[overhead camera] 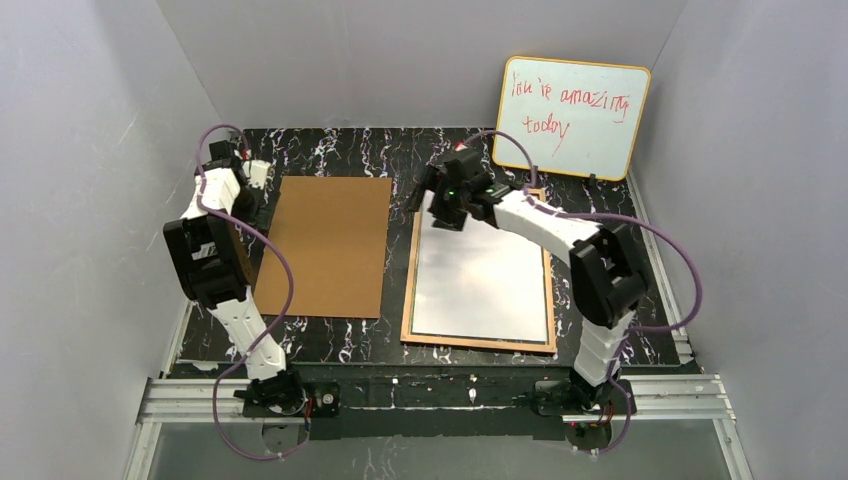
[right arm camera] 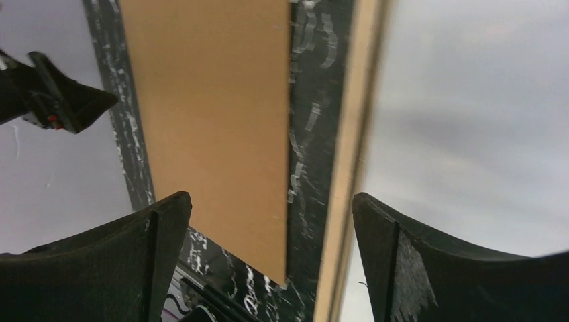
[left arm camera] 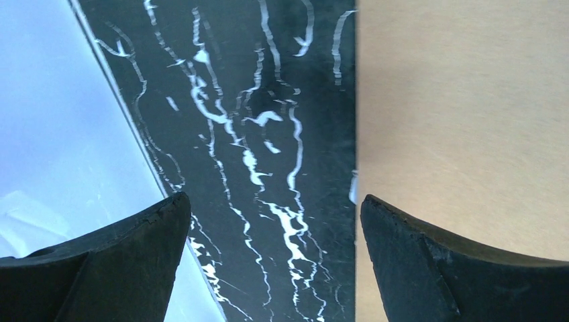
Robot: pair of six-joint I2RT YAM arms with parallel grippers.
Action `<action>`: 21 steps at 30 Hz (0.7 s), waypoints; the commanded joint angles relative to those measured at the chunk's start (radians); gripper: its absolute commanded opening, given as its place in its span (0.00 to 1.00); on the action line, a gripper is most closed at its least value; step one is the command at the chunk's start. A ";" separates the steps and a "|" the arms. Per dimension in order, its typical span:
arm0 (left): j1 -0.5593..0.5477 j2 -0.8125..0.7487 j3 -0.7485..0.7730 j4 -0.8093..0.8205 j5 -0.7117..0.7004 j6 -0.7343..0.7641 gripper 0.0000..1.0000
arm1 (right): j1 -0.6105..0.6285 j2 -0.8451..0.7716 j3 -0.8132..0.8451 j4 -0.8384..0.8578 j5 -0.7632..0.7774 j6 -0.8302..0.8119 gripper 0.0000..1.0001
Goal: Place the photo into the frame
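The frame (overhead camera: 478, 343) lies tan back up at centre right of the top view, the photo (overhead camera: 485, 280) white side up inside it. Left gripper (left arm camera: 274, 201) and right gripper (right arm camera: 270, 196) both stand open, empty.

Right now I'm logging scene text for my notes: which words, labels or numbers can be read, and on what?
"You're amazing today": red handwriting on the whiteboard at the back right; first word partly glared.
No other text shows on the brown board or the frame.
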 commanded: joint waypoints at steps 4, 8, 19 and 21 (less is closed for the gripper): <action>0.035 0.055 0.011 0.032 -0.072 -0.043 0.94 | 0.182 0.207 0.309 -0.051 0.140 0.029 0.98; 0.036 0.088 -0.007 0.054 -0.076 -0.053 0.92 | 0.220 0.299 0.391 -0.108 0.205 0.054 0.98; 0.031 0.094 -0.106 0.059 0.003 -0.055 0.91 | 0.248 0.439 0.454 -0.170 0.275 0.081 0.98; 0.025 0.090 -0.122 0.057 0.011 -0.051 0.91 | 0.248 0.449 0.445 -0.159 0.265 0.087 0.98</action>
